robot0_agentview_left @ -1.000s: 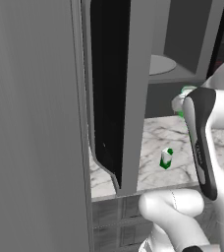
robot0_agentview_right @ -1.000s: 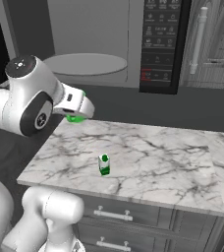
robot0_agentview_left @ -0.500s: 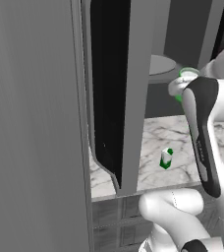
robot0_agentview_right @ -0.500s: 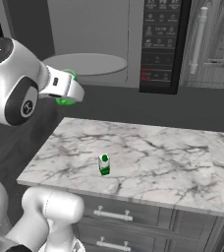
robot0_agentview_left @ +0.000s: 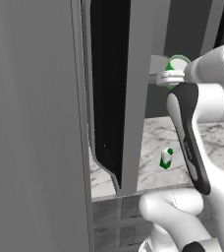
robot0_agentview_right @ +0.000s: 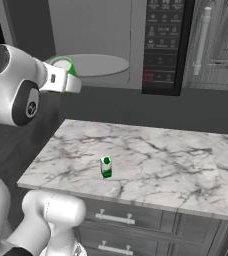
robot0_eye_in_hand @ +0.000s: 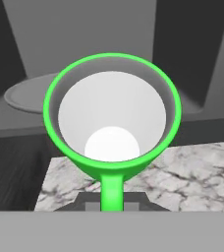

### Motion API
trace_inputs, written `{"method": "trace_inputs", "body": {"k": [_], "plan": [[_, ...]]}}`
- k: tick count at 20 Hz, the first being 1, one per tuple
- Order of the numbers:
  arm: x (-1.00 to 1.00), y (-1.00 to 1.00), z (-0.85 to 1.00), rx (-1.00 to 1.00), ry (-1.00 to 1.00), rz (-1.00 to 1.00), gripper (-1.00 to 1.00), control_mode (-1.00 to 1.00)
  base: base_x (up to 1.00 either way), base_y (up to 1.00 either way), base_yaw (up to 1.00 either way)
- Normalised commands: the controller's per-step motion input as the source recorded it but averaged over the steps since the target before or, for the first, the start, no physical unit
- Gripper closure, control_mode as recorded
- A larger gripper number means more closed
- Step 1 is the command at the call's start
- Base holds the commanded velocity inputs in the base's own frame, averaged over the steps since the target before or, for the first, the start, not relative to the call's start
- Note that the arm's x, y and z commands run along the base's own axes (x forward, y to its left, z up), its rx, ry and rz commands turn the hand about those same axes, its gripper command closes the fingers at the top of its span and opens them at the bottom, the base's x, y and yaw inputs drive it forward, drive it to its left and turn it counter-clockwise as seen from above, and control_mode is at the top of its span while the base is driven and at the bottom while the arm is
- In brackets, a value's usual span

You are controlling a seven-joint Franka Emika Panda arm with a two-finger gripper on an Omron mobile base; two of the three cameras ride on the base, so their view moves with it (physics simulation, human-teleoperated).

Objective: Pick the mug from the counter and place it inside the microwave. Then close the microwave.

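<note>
1 mug [robot0_eye_in_hand: 112, 123]: held aloft before the open microwave [robot0_agentview_right: 93, 35]
Gripper [robot0_agentview_right: 71, 82]: clamped on its handle
Carton [robot0_agentview_right: 105, 167]: upright on counter [robot0_agentview_right: 156, 155]

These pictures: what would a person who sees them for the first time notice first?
Probably the bright green mug, held up by the shut gripper before the open microwave, near its white round plate. Next, the small green-and-white carton standing alone on the marble counter.

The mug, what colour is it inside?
White inside, with a bright green rim and handle. The mug shows this best in the hand view.
</note>
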Motion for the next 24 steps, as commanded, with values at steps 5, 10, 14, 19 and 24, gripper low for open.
{"method": "trace_inputs", "body": {"k": [5, 10, 14, 19, 24], "plan": [[0.02, 0.18, 0.49, 0.0, -0.06, 0.0, 1.0, -1.0, 0.0, 0.0, 0.0], [-0.03, 0.06, 0.71, 0.02, 0.02, 0.0, 1.0, -1.0, 0.0, 0.0, 0.0], [0.11, 0.0, 0.35, 0.0, 0.12, 0.0, 1.0, -1.0, 0.0, 0.0, 0.0], [0.37, 0.04, -0.27, 0.0, 0.06, 0.0, 1.0, -1.0, 0.0, 0.0, 0.0], [0.35, 0.16, -0.41, 0.0, 0.0, 0.0, 1.0, -1.0, 0.0, 0.0, 0.0]]}}
